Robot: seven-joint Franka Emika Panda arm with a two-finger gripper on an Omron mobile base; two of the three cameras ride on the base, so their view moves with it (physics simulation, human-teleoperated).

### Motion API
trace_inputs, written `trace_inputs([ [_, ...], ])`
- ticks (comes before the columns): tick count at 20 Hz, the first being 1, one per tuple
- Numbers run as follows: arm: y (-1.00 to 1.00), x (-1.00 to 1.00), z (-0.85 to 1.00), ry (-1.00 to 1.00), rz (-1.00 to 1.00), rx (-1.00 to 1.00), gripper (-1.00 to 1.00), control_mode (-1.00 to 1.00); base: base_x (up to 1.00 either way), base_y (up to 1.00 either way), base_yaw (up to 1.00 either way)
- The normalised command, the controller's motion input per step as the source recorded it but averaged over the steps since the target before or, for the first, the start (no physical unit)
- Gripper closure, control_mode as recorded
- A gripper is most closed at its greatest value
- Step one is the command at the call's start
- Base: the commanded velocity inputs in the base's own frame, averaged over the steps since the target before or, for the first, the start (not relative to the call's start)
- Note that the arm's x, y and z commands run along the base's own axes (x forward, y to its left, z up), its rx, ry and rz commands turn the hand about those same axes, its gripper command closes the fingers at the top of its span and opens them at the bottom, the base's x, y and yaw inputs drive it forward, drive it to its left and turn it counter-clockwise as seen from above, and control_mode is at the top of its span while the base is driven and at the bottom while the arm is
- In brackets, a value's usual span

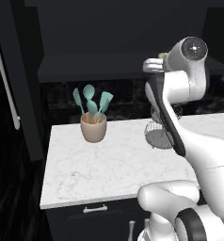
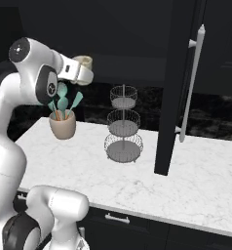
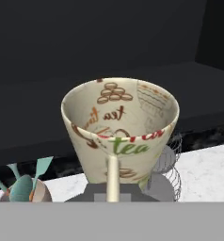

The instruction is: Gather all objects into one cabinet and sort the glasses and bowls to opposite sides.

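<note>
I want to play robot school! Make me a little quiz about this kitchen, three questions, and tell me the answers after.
1. True or false: the gripper holds a cup.
2. Which one stands on the counter with teal tools in it? A) the wire stand B) the utensil pot C) the drawer
3. Fill in: the wire stand has ___ baskets, one above the other.

Key:
1. True. The gripper is shut on the cup, up at the dark cabinet shelf.
2. B, the utensil pot.
3. Three.
</note>
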Motion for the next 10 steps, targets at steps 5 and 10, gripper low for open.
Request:
trace_inputs([
  [5, 0.26, -0.98, 0.0, 0.04, 0.08, -0.04, 1.0, -1.0, 0.0, 0.0, 0.0],
  [10, 0.23, -0.84, -0.06, 0.12, 0.05, -0.07, 1.0, -1.0, 0.0, 0.0, 0.0],
])
